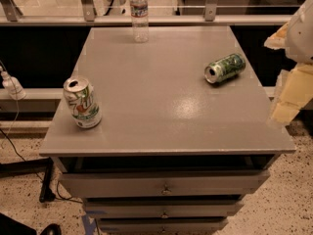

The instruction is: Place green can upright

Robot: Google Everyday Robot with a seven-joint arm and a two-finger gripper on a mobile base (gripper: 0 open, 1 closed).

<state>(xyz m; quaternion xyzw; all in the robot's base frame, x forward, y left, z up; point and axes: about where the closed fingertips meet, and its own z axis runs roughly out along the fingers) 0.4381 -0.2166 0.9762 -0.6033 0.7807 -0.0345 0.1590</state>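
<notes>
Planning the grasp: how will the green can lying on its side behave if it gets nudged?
The green can lies on its round side, so a nudge would probably roll it. Its top looks opened, so it is likely light and easily dented. The gripper hangs beyond the table's right edge, apart from it.

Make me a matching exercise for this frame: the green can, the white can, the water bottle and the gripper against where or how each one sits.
Things:
1. green can
2. white can
3. water bottle
4. gripper

Places or states:
A. upright at the far edge of the cabinet top
B. beyond the top's right edge, apart from both cans
C. lying on its side on the right part of the top
D. upright near the front left corner

Pairs: 1-C, 2-D, 3-A, 4-B
</notes>
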